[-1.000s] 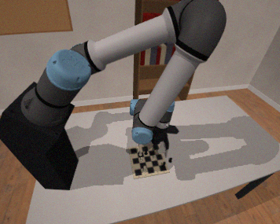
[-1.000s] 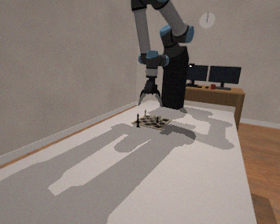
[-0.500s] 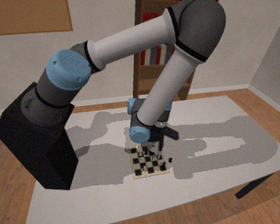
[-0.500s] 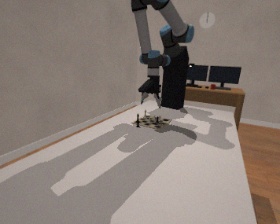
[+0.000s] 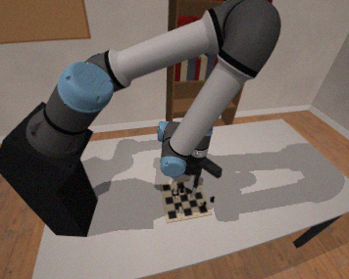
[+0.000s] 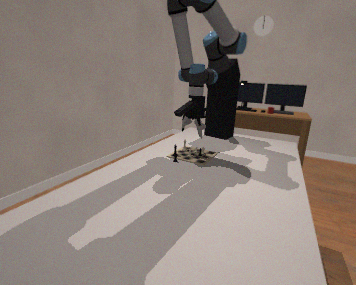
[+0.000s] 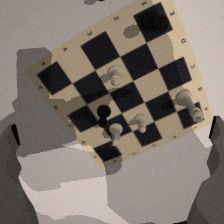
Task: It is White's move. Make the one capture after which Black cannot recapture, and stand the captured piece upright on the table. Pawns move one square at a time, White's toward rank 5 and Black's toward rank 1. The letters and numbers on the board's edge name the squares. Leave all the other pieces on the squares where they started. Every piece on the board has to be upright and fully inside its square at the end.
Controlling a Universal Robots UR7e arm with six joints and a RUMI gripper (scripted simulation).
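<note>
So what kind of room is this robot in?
Probably a home office or study: twin monitors on a wooden desk, a bookshelf and a wall clock.

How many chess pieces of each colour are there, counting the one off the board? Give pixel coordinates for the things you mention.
Light pieces (image 5: 175,194) (image 6: 185,143) (image 7: 115,72): 4
Dark pieces (image 5: 203,207) (image 6: 201,151) (image 7: 103,111): 3 (2 on the board (image 5: 177,219) (image 6: 203,162) (image 7: 150,89), 1 beside it)
Total: 7
</note>
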